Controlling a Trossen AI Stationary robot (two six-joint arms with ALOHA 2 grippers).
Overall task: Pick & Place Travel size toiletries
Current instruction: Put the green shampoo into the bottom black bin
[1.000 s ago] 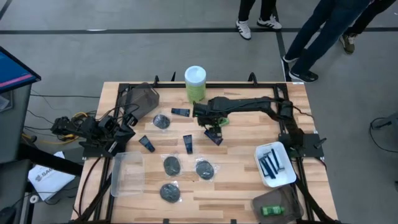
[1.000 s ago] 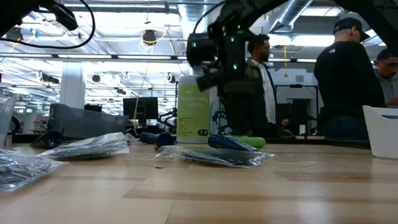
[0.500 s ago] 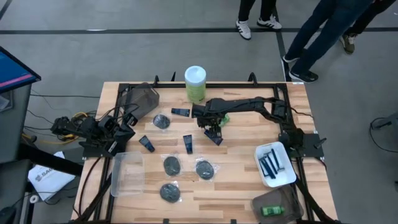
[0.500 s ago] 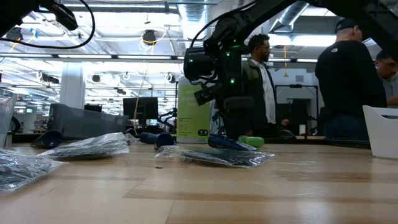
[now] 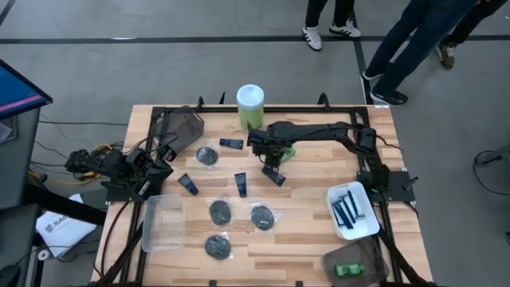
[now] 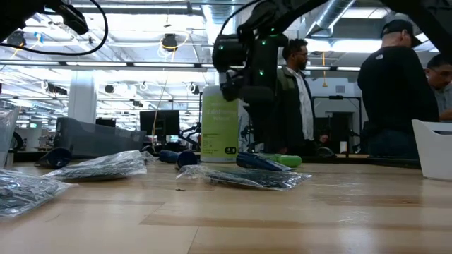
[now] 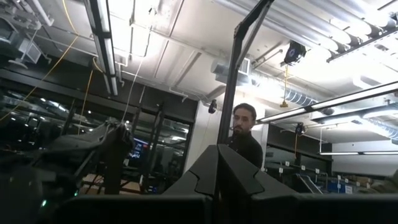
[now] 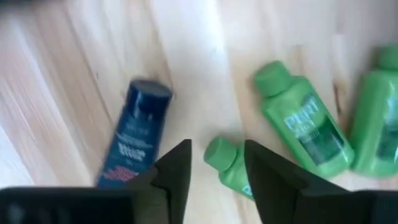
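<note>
Green plastic bottles [image 8: 303, 121] lay on the pale wooden worktop [image 5: 311, 203] just beside the tall green canister with a white lid [image 5: 250, 107], which served as the landmark. In the right wrist view three small green bottles showed side by side, caps toward the same side, long axes roughly parallel and flat on the wood; the nearest one [image 8: 227, 163] lay partly between the right pincer's [image 8: 217, 160] two dark fingers, which were spread and touching nothing. A short navy tube [image 8: 135, 134] lay just beside those bottles, its cap pointing away from the camera.

From above, the right pincer [image 5: 270, 159] hung in front of the canister, with the arm reaching in from the canister's right. Four short navy tubes could be counted: one [image 5: 232, 143] just left of the canister's base with its long axis across the worktop, one [image 5: 273, 176] just below the pincer lying slantwise, one [image 5: 241, 184] farther forward running front to back, and one [image 5: 187, 184] well to the canister's left, tilted. Four round flat black discs in clear wrap lay there too: one [image 5: 207, 155] left of the canister and three [image 5: 260, 216] well in front of it.

Thin blue razors [image 5: 346, 210] lay together in a white tray [image 5: 369, 230] far right of the canister; their number could not be told. The left pincer [image 5: 169, 154] waited at the worktop's left edge, fingers pressed together in its wrist view.
</note>
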